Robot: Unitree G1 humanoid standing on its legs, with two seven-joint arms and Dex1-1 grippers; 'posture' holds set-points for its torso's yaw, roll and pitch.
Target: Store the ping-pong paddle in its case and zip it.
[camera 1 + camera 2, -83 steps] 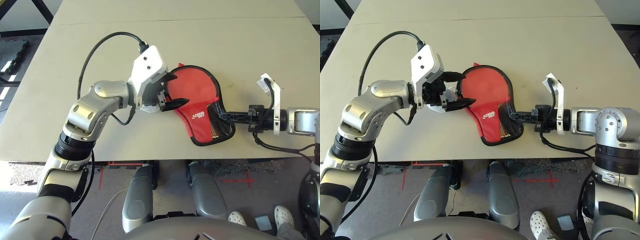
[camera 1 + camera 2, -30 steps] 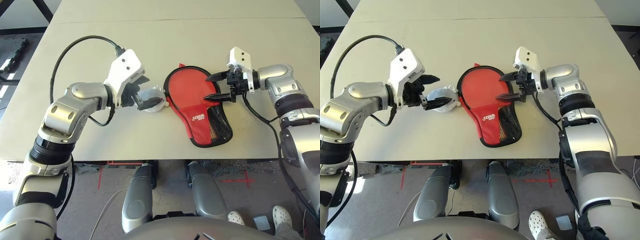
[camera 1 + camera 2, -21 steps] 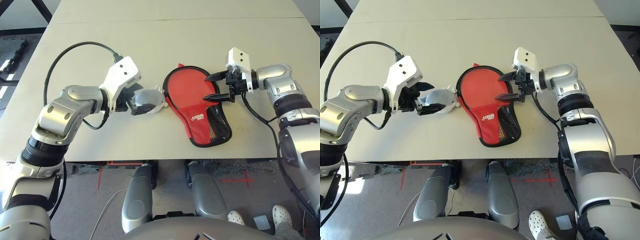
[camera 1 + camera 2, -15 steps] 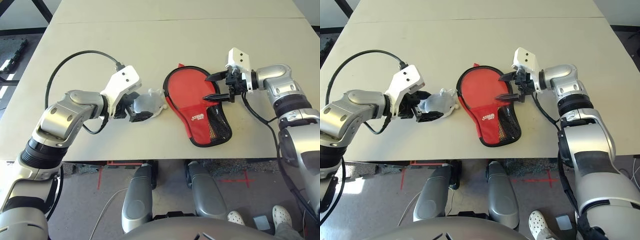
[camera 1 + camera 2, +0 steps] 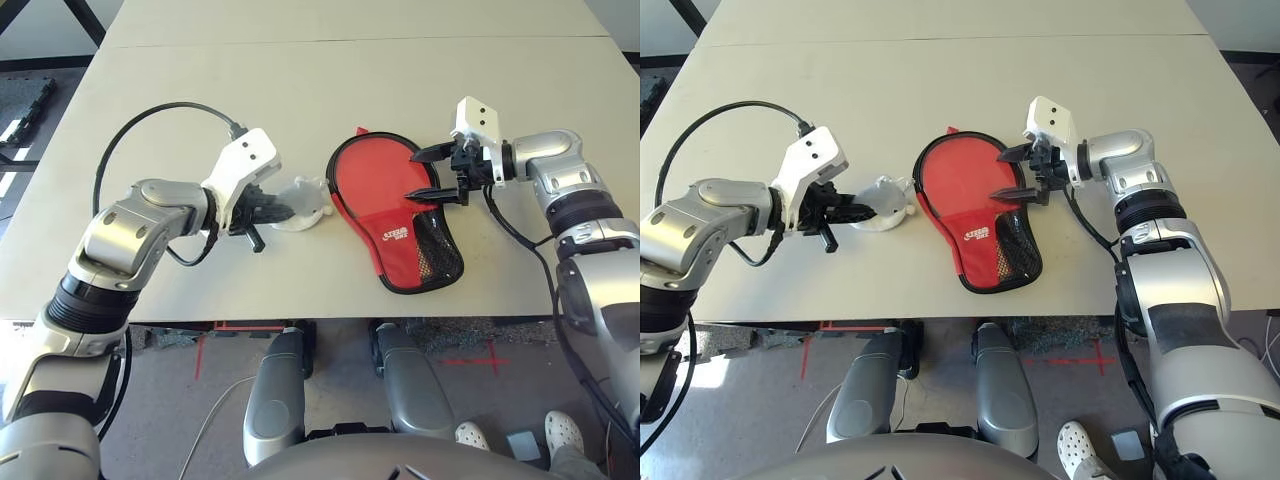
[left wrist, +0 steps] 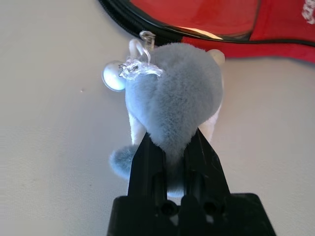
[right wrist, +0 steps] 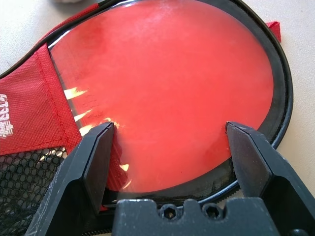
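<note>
One case point(image 5: 400, 215) lies flat near the table's point(image 5: 400, 80) front edge, its mesh-pocket end nearest that edge and its round end farther in. One ping-pong paddle point(image 7: 162, 83) sits inside the round end, red face exposed within the black zipper rim. The right gripper point(image 5: 428, 172) hovers over the paddle head, fingers spread and grasping nothing. Left of the case, the left gripper point(image 6: 170, 147) is clenched on one grey plush toy point(image 6: 172, 103), just beside the case rim. Beyond both arms, bare tabletop extends to the far edge.

A pale beige table point(image 5: 400, 70) stands on grey floor point(image 5: 520, 370) with red tape marks.
</note>
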